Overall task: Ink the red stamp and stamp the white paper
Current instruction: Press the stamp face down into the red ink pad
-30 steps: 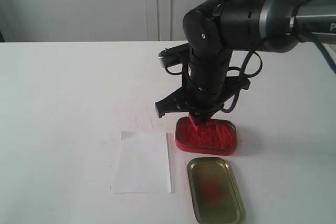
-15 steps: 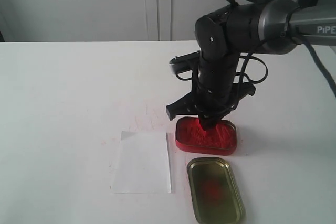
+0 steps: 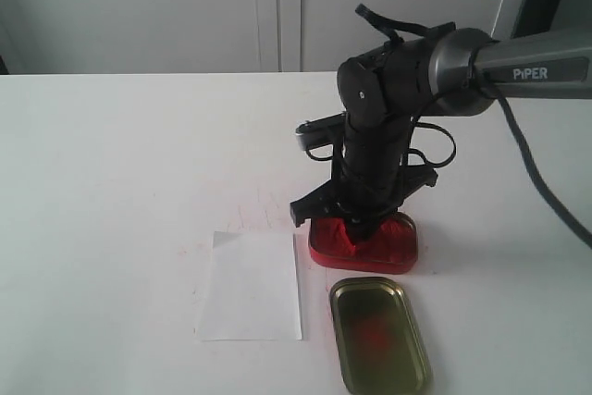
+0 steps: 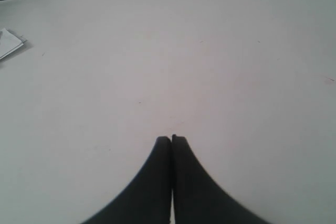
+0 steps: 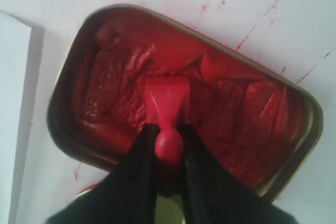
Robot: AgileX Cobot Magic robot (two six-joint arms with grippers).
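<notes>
My right gripper [image 5: 168,129] is shut on the knob of the red stamp [image 5: 167,103], whose square head presses into the wrinkled red pad of the open ink tin [image 5: 294,108]. In the exterior view that gripper [image 3: 359,225] stands upright over the tin [image 3: 393,252], hiding most of the stamp. The white paper [image 3: 250,286] lies flat just left of the tin, with nothing on it. My left gripper [image 4: 171,139] is shut and empty over bare white table.
The tin's gold lid [image 3: 379,335] lies open side up in front of the tin. Faint red ink marks [image 5: 252,30] streak the table around the tin. A white object [image 4: 9,43] shows at the edge of the left wrist view.
My right gripper has come down with the stamp, from just above the tin's left part into the ink pad. Paper, tin and lid have not moved.
</notes>
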